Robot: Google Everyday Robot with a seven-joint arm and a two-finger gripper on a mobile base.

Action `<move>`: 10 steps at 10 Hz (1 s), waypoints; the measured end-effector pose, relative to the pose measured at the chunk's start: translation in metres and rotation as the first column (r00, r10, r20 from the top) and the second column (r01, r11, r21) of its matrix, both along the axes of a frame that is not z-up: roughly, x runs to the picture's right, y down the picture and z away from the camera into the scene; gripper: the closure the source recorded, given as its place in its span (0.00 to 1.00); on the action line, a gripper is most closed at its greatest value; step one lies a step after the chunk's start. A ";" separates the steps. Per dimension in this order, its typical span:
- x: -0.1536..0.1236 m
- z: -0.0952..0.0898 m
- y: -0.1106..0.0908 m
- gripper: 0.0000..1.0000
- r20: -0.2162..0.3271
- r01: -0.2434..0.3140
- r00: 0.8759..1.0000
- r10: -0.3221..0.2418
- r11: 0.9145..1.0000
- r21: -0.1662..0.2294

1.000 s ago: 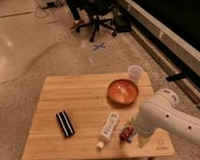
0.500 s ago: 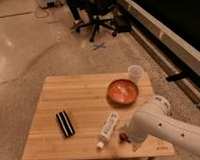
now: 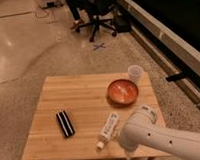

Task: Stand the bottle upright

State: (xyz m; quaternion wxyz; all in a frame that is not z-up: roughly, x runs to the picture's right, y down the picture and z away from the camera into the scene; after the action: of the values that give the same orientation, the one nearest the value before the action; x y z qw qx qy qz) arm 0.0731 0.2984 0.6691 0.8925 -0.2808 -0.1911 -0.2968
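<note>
Bottle (image 3: 108, 129) lies flat beside the white arm (image 3: 156, 134) (which hides the gripper); fingers wide, bottle free of them.

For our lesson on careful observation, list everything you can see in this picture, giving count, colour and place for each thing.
table: one, light wood, centre of the view, on a speckled floor.
black box: one, black, lying flat at the table's front left.
bottle: one, white, lying on its side at the table's front, right of the black box.
bowl: one, orange-red, back right part of the table.
cup: one, translucent white, upright at the back right corner, behind the bowl.
office chair: one, black, on the floor beyond the table.
cross mark: one, blue, on the floor between chair and table.
arm: one, white, over the table's front right corner.
gripper: one, hidden behind the arm there.
</note>
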 end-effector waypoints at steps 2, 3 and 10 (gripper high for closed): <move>-0.006 0.014 0.006 0.35 0.005 0.011 1.000 -0.011 1.000 -0.010; -0.008 0.022 0.007 0.35 0.007 0.015 1.000 -0.015 1.000 -0.013; -0.017 0.053 0.006 0.35 0.023 0.042 0.999 -0.042 0.999 -0.001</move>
State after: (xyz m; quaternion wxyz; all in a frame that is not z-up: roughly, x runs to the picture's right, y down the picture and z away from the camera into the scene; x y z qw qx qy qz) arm 0.0560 0.3043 0.7217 0.8835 -0.2823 -0.1954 -0.3186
